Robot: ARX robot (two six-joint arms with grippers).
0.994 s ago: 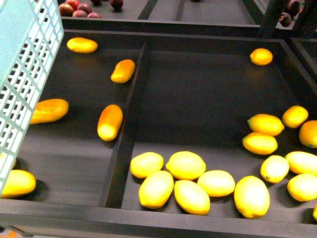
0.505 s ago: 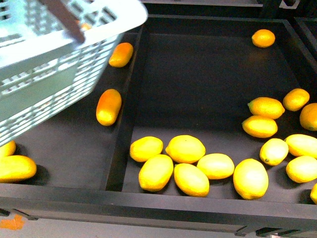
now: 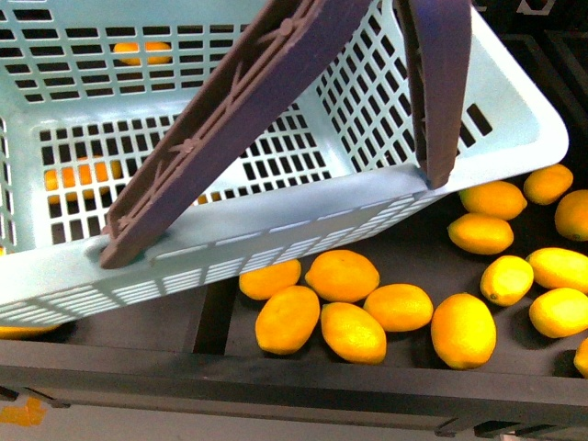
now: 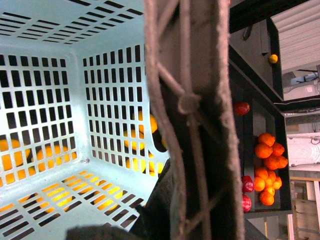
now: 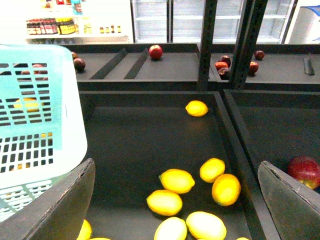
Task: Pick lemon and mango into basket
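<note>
Slotted matt plastic basket [image 3: 276,230], ribbed brown plastic handles [image 3: 230,119], smooth glossy lemons [image 3: 342,274], matt black shelf [image 3: 276,381]

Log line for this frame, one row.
basket: over bin, no fruit inside | lemons: in bin | right fingers: open, empty | handle: fills left wrist view

A black display bin [image 5: 145,140] lies in front of a rear shelf [image 5: 280,70] with red fruits [image 5: 155,51]. Round oranges [image 4: 267,160] fill another compartment, and bottles [image 5: 50,25] line a distant shelf.

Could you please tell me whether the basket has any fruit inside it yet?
Empty: the floor of the basket is bare in front and left wrist views; fruit shows only through its slots.
</note>
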